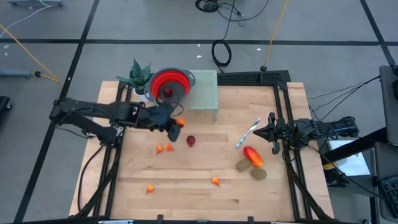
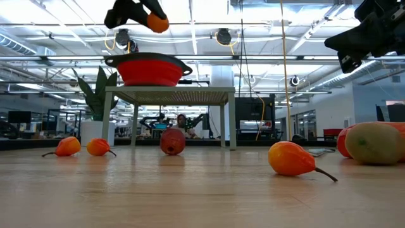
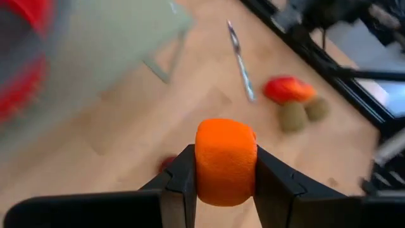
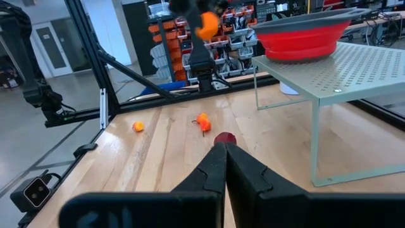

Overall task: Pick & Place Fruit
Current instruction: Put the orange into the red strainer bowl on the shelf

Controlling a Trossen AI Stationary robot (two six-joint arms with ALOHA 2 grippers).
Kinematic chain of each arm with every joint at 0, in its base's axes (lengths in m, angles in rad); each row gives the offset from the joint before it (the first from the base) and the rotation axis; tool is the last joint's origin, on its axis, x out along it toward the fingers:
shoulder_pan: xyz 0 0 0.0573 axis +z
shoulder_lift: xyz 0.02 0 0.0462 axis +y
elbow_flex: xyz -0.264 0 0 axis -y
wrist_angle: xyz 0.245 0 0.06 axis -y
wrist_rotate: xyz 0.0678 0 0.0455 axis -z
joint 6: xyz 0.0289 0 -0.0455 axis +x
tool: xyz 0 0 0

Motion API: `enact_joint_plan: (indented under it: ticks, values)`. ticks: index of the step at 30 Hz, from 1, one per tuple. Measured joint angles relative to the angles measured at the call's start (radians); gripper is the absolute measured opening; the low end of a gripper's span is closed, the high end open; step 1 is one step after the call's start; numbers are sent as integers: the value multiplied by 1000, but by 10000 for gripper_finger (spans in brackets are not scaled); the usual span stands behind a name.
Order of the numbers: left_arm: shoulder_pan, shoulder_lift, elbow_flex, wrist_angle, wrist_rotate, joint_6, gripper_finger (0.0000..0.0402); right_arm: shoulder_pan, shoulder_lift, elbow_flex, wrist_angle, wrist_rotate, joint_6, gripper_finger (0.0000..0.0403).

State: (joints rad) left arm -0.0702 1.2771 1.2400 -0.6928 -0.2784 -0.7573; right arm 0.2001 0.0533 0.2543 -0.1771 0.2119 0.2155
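Note:
My left gripper (image 1: 177, 124) is shut on a small orange fruit (image 3: 225, 161), high above the table just near of the red bowl (image 1: 169, 82). The bowl stands on a perforated grey-green stand (image 1: 208, 93) and holds a dark red fruit (image 1: 168, 92). Another dark red fruit (image 1: 191, 140) and several tiny orange pieces lie on the wood. A red-orange oval (image 1: 253, 155) and two brownish-green ovals (image 1: 242, 165) lie at the right. My right gripper (image 1: 272, 132) waits shut at the right edge. My left gripper pinches the orange fruit by two opposite sides (image 3: 201, 164) between its two fingers (image 3: 271, 183). The fingers slant down from the table's left. The fruit (image 2: 157, 23) is lifted clear, higher than the bowl's rim (image 2: 150, 60).
A blue-and-white stick (image 1: 247, 134) lies near my right gripper. A potted plant (image 1: 140, 76) stands left of the bowl. Black frame rails (image 1: 283, 112) run along the table's right and far sides. Bare wood stretches along the near edge.

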Motion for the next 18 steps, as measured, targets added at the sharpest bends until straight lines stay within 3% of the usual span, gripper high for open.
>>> enact_joint_plan:
  ticks: [6, 18]
  values:
    - [96, -11, 12, -10, -84, 145, 108, 0, 0, 0, 0, 0, 0, 0]
    - [297, -2, 150, -12, -160, 522, 108, 0, 0, 0, 0, 0, 0, 0]
